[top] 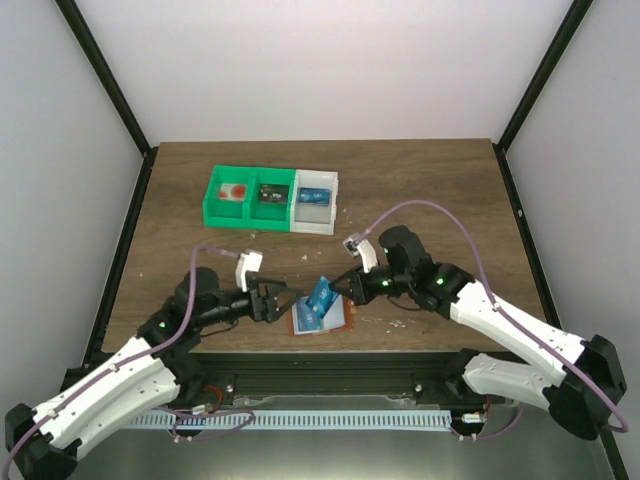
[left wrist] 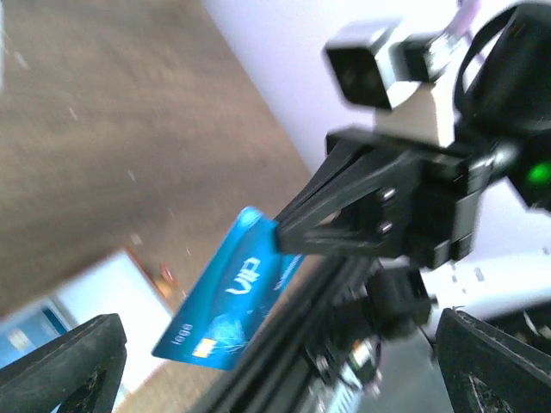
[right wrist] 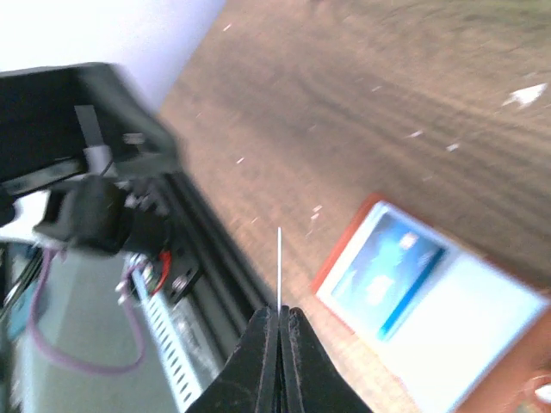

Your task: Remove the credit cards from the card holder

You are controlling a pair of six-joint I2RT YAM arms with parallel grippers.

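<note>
The card holder [top: 336,317] lies open on the table near the front edge, orange-brown rim around a pale lining [right wrist: 482,335]. One blue credit card [right wrist: 387,275] sits in its pocket. Just above the holder my right gripper [top: 341,288] is shut on another blue credit card [top: 322,293], tilted up. That card shows edge-on [right wrist: 279,258] between the right gripper's [right wrist: 279,317] closed fingers, and face-on [left wrist: 228,301] in the left wrist view. My left gripper [top: 285,300] stands open just left of the held card, its fingers [left wrist: 69,366] wide apart around nothing.
A green bin [top: 250,198] and a white bin [top: 316,215] stand side by side at the back of the table; a blue card [top: 314,196] lies in the white one. The table's front rail [top: 330,362] runs right below the holder.
</note>
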